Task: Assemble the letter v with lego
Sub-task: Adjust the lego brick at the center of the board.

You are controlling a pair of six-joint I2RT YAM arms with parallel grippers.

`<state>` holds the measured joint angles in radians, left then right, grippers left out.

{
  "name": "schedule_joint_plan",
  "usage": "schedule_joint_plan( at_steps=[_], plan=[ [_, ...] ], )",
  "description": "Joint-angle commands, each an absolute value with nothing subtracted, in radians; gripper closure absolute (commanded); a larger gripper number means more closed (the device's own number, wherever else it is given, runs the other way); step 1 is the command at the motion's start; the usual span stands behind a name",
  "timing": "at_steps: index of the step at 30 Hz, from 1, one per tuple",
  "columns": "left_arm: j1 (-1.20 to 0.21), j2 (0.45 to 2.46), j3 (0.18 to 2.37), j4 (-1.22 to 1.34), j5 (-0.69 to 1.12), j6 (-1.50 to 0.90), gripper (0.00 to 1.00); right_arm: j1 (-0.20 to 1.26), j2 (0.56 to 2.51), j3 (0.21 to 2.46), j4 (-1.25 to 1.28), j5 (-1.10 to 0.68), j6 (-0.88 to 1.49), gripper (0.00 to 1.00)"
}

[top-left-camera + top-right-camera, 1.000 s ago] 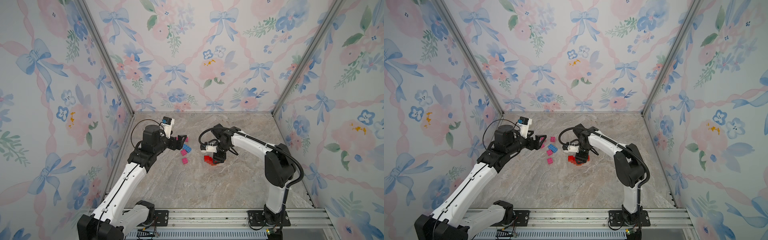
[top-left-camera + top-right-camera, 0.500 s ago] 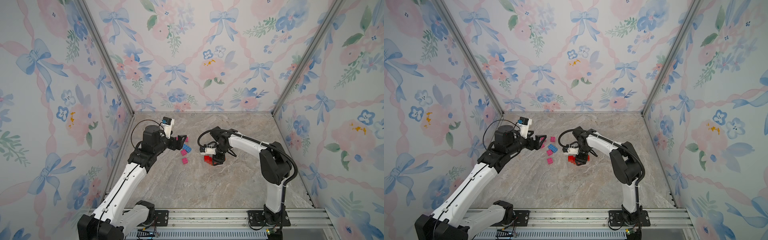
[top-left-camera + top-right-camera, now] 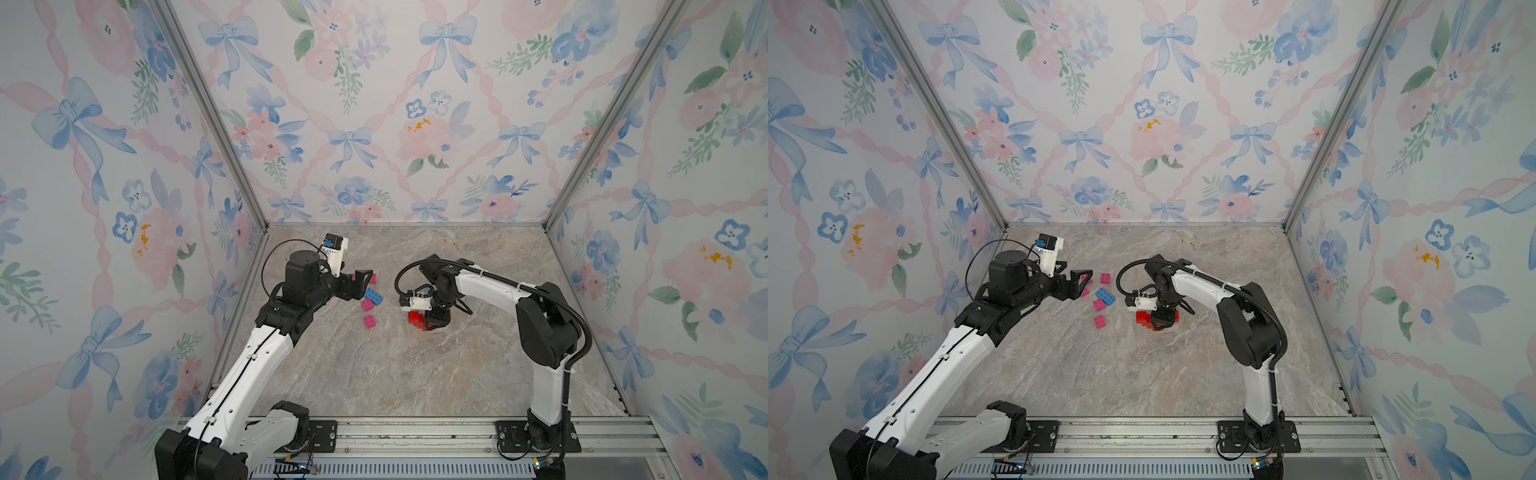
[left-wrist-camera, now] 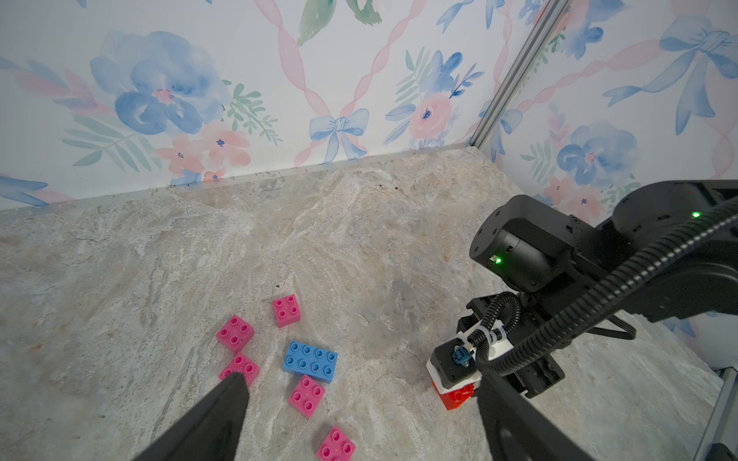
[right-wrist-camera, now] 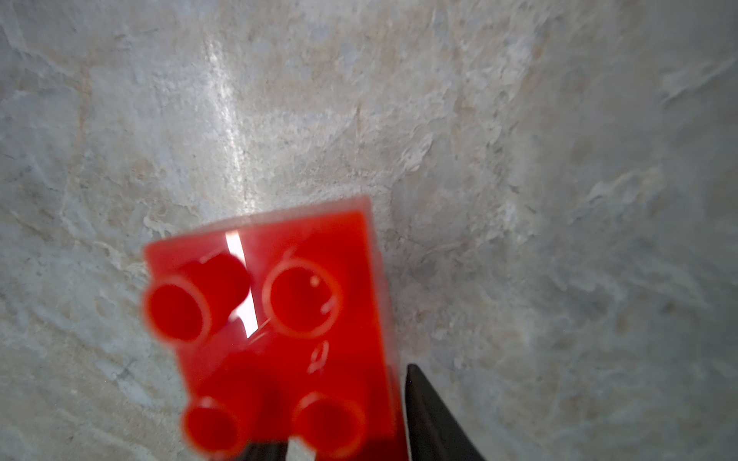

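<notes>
- The blue brick [image 4: 310,361] lay flat on the marble table [image 3: 395,374]. It was oblong, with two rows of four studs facing up.
- Five pink bricks showed in the left wrist view, each square with four studs up.
- One pink brick [image 4: 306,396] sat just beside the blue brick's long edge, turned corner-on to it.
- Another pink brick [image 4: 336,445] lay a little farther out on that same side, apart from the blue brick.
- A third pink brick [image 4: 286,310] lay near the blue brick's opposite long edge.
- Two more [image 4: 235,333] sat close together off the blue brick's short end, on the side away from the red bricks.
- The red bricks [image 3: 415,319] were bunched on the table, well apart from the blue brick, glossy and partly hidden. Their number could not be counted.
- The right wrist view showed one red brick [image 5: 279,327] close up and blurred, four round studs up.
- The right gripper [image 3: 436,324] pointed down onto the red bricks, one dark finger [image 5: 431,419] beside that brick. Whether it was clamped could not be told.
- The left gripper [image 3: 1077,272] hung over the pink bricks beside the blue brick, jaws spread wide and holding nothing.
</notes>
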<state>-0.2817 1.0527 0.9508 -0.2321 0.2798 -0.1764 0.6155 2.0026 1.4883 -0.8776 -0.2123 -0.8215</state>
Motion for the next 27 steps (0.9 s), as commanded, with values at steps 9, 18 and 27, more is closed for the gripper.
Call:
schedule_joint_plan(
  at_steps=[9,18,27],
  plan=[
    [-0.273,1.048,0.936,-0.216,0.275,-0.155,0.07,0.593,2.029,1.538,-0.962,-0.282,-0.831,0.73],
    [-0.272,1.061,0.939,-0.214,0.288,-0.163,0.07,0.574,2.105,1.658,-1.255,-0.424,-0.929,0.77],
    [-0.272,1.076,0.933,-0.21,0.307,-0.17,0.07,0.571,2.189,1.724,-1.332,-0.421,-0.961,0.71]
  ],
)
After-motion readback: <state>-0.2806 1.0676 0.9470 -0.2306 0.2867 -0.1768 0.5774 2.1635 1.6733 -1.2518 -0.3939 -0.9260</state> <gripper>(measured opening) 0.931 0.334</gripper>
